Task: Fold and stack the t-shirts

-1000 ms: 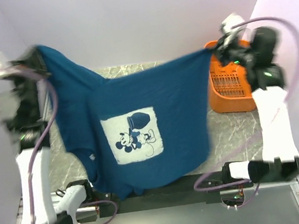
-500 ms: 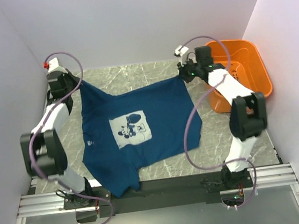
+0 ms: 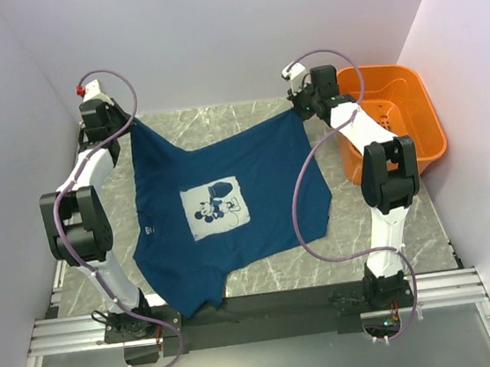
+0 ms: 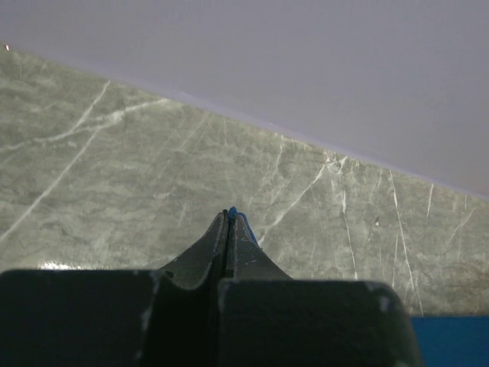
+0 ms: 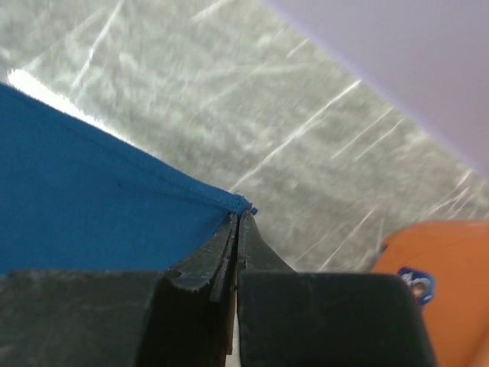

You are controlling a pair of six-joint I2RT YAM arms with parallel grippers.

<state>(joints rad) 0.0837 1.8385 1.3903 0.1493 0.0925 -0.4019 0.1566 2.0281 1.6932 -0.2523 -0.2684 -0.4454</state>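
T-shirt (image 3: pixel 230 212), teal, print up, spread across tabletop (image 3: pixel 349 242). Left claw (image 4: pixel 228 222) clamped tight on far-left corner. Right claw (image 5: pixel 238 222) clamped tight on far-right corner, near basket (image 3: pixel 402 86).

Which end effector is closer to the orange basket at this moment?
Right. The right end effector pinches a t-shirt corner just beside the orange basket. The left end effector grips the opposite corner, on the far side of the shirt from the basket.

No text is legible, not even on the t-shirt (image 3: pixel 266 177)
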